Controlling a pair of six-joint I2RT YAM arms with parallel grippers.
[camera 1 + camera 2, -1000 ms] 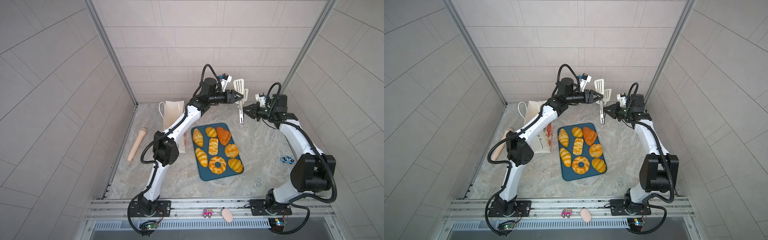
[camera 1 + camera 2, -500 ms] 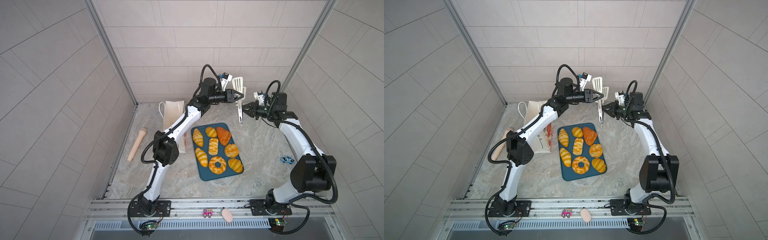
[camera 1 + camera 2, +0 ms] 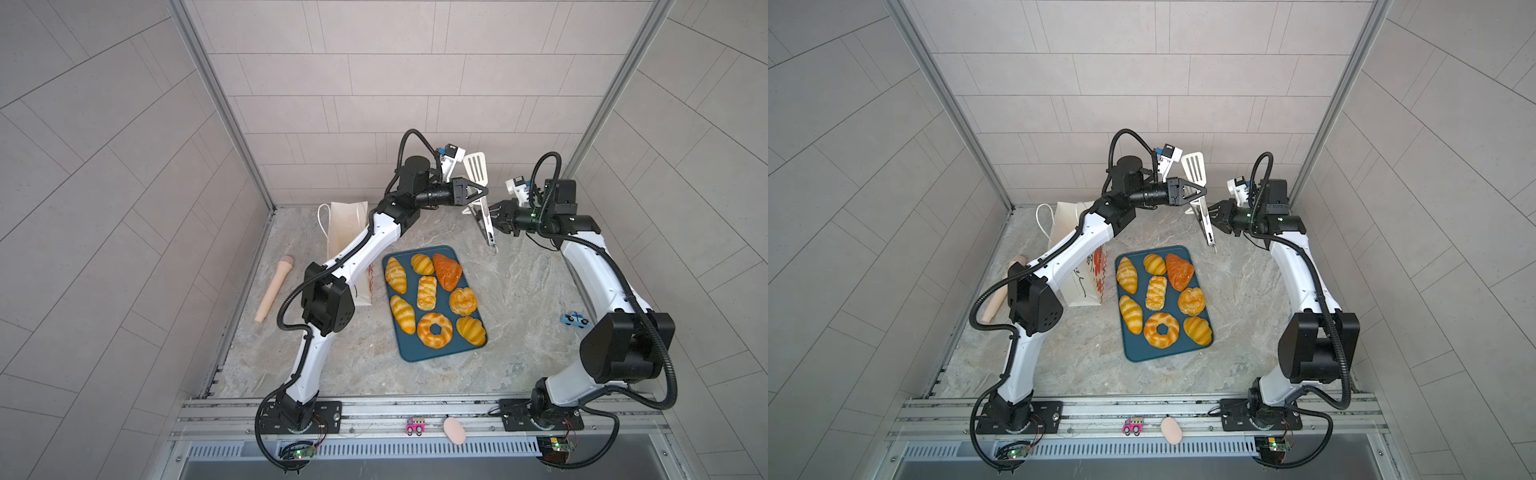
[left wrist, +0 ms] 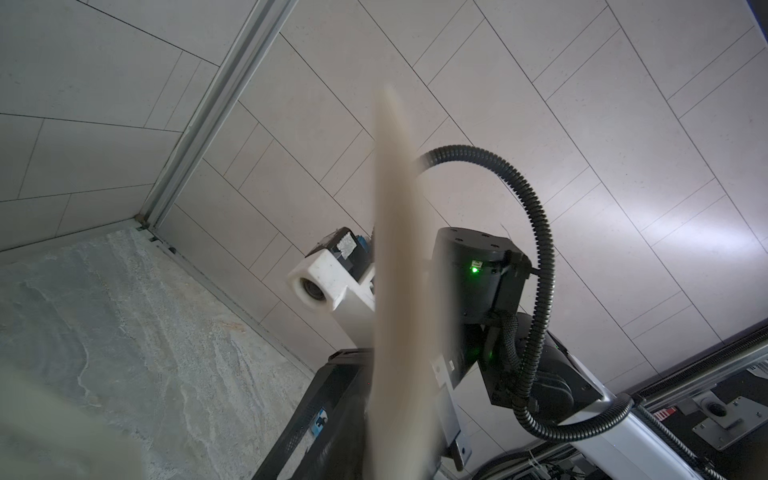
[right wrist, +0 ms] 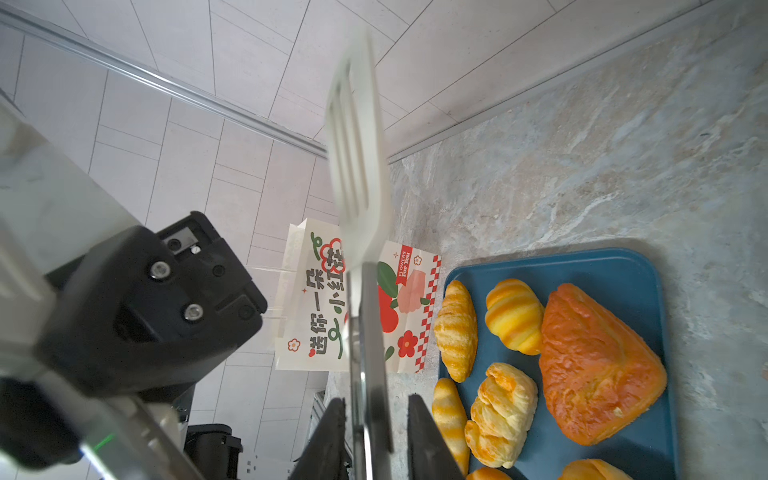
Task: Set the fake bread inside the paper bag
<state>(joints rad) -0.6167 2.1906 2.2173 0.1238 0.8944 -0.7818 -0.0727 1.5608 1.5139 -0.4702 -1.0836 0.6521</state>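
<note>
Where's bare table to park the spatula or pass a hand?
Widest bare patch: between the tray and the right arm, short of the toy car. Also from the tray's near edge to the front rail. Crowded: the gap between tray and paper bag, under the left arm; the back, where left hand and right hand meet at the spatula.

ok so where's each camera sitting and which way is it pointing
Top views: high at the front, looking down on the table, left arm and right arm whole, tray of fake bread between them.
Left wrist: on the left arm, facing the corner walls and right arm past the blurred, edge-on spatula; own jaws unclear.
Right wrist: on the right arm, facing the paper bag and tray; right gripper open around the spatula handle.
Shared: spatula in all; tray in top and right wrist views.
</note>
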